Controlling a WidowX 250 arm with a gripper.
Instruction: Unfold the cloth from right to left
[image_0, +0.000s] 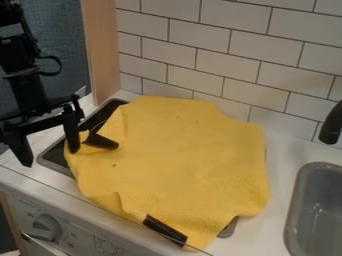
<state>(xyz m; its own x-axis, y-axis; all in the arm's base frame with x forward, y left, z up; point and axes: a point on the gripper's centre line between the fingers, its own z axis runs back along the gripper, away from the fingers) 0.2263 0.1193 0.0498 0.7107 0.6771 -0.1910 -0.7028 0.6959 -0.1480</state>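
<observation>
The yellow cloth (184, 155) lies mostly spread over the dark stove top, with creases and a small raised fold at its left side. Its front corner hangs at the counter's front edge. At the left, my gripper (49, 152) stands open, its two fingers wide apart and nothing held between them. The right finger overlaps the cloth's left edge in the view; whether they touch I cannot tell. The other finger is left of the cloth.
A dark strip (102, 141) shows at the cloth's left fold and another dark strip (165, 230) at its front edge. A grey sink (324, 200) with a black faucet (331, 125) is at the right. The tiled wall (200, 55) stands behind, a stove knob (47, 227) at front left.
</observation>
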